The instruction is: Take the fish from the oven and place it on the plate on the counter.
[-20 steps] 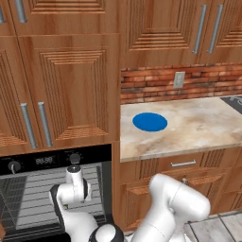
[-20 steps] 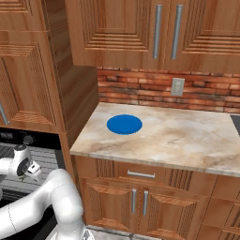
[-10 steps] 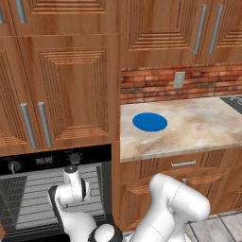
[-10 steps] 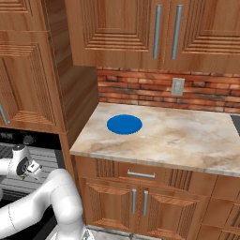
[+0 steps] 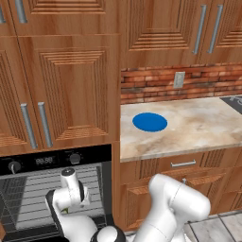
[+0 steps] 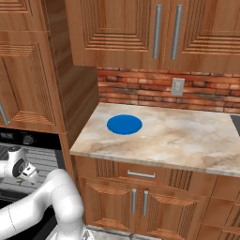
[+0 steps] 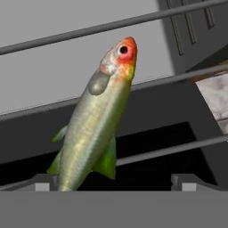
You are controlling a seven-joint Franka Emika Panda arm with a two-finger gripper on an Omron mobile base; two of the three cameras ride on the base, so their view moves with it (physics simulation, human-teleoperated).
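Inside the oven [image 5: 47, 189], the gripper [image 7: 113, 182] spreads its 2 fingers [image 7: 42, 183] wide around the fish [image 7: 95, 120] on the rack [image 7: 133, 153], gripping nothing.

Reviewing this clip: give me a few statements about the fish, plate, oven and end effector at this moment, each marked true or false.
1. The plate is bare. True.
2. The fish lies on the counter. False: it rests on the wire rack inside the oven.
3. The end effector is open, its fingertips apart. True.
4. The plate is red. False: it is bright blue.
5. The fish's head is reddish-orange. True.
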